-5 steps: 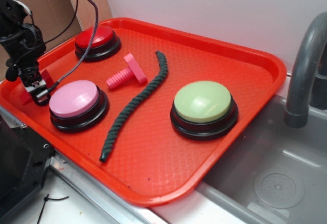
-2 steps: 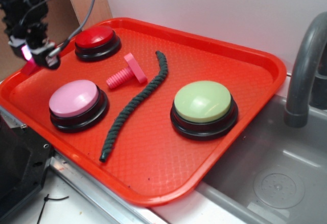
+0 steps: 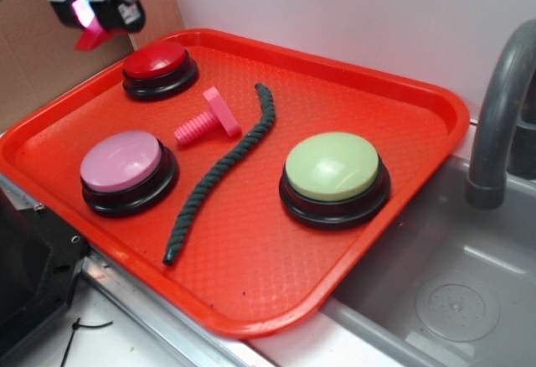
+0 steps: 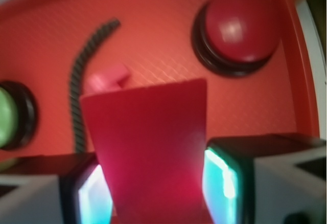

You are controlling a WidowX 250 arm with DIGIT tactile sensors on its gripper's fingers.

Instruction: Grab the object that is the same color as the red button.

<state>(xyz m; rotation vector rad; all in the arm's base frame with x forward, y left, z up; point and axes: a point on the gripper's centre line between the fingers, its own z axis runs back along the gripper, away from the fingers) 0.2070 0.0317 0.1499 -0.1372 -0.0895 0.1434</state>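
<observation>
Exterior view: end effector (image 3: 90,17) aloft beyond the tray's (image 3: 402,90) far-left corner, clamped on red wedge (image 3: 90,36).

**What we see on and around the tray**

We see a red tray (image 3: 402,99) with a raised rim. On it we find a pink-topped button (image 3: 126,170) near the front left and a pale green-topped button (image 3: 333,176) toward the right, both on black bases. Between them a dark braided rope (image 3: 222,170) snakes from back to front. A pink bolt-shaped toy (image 3: 207,119) lies on its side just left of the rope's upper part. Right of the tray we see a grey sink (image 3: 452,283) and a grey faucet (image 3: 498,116). Brown cardboard (image 3: 33,57) stands behind the tray's left corner.
</observation>
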